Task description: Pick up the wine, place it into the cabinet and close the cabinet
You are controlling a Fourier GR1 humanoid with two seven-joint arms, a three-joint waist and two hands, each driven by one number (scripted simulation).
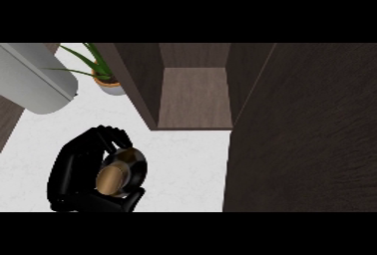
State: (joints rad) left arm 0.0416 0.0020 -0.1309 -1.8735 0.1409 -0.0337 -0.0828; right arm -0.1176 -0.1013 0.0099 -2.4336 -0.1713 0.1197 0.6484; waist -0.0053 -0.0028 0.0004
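The cabinet [193, 94], dark wood, stands open on the white counter [184, 159]: its door [309, 134] is swung out and fills the space to the right of the opening, and the bare shelf inside holds nothing that can be seen. So, judging by how things lie, the first step looks done and the other two are left. The bottle is in hand, not yet on the shelf, and the door has not been closed.

To the left of the cabinet, at the counter's far corner, lies a large pale grey rounded thing [37, 79] that I cannot identify. Between it and the cabinet's left wall stands a small potted plant [106, 79] with long green leaves, just beside that wall.

The wine bottle [117, 174] is in front of the cabinet's opening and a little to its left, well apart from the shelf, seen from above so that its brownish top and dark shoulder show. The left hand [74, 174] comes in from the lower edge and wraps it: the fingers curl over the far side of the bottle and the thumb closes on the near side, so the bottle sits enclosed in the grasp. Whether its base is clear of the counter cannot be told from this steep view.

The right hand does not show anywhere.

To finish, the bottle would have to travel forward and slightly right onto the shelf, then the door would need swinging shut.
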